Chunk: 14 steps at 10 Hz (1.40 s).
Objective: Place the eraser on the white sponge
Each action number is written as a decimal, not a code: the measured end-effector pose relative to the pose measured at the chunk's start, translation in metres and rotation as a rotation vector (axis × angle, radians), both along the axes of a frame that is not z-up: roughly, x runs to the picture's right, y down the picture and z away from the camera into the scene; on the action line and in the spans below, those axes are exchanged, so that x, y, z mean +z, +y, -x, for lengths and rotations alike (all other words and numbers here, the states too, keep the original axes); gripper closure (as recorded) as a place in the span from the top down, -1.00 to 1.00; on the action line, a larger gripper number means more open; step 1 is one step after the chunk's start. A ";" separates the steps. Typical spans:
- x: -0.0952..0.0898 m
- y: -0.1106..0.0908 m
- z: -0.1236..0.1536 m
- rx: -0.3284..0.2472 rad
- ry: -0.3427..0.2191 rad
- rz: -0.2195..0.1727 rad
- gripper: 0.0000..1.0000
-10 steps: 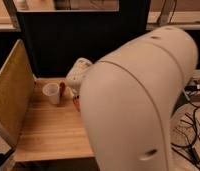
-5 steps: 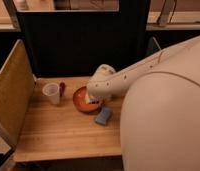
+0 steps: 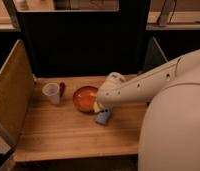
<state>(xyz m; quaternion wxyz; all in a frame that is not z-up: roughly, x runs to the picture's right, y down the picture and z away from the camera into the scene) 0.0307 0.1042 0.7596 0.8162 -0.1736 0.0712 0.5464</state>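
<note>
The gripper is hanging at the end of the arm, which is reaching in from 3 o'clock, and its jaws are clenched. It is sitting at 4 o'clock of the orange bowl, just above the sponge. A small cream block, which I am taking for the eraser, is showing at the gripper tip, close to the 11 o'clock edge of the sponge; whether the jaws are pinching it I cannot tell. I am expecting the eraser to be light, stiff and a little rubbery, so not slipping easily, and best taken across its narrow sides. The sponge is probably giving a little under a load. Compared with half a second ago, the wrist is now lying lower and more toward 4 o'clock, nearer the sponge, while the bowl, the sponge and the cup are staying in place on the table.
</note>
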 end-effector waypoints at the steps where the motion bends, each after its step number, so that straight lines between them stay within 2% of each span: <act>1: -0.004 0.014 -0.001 -0.043 0.000 0.021 -1.00; 2: -0.005 0.019 0.002 -0.059 -0.005 0.029 -1.00; 10: -0.005 0.017 0.000 -0.066 -0.001 0.025 -1.00; 12: -0.010 0.008 -0.012 -0.059 0.029 0.002 -1.00; 14: -0.012 0.008 -0.026 -0.046 0.064 -0.004 -1.00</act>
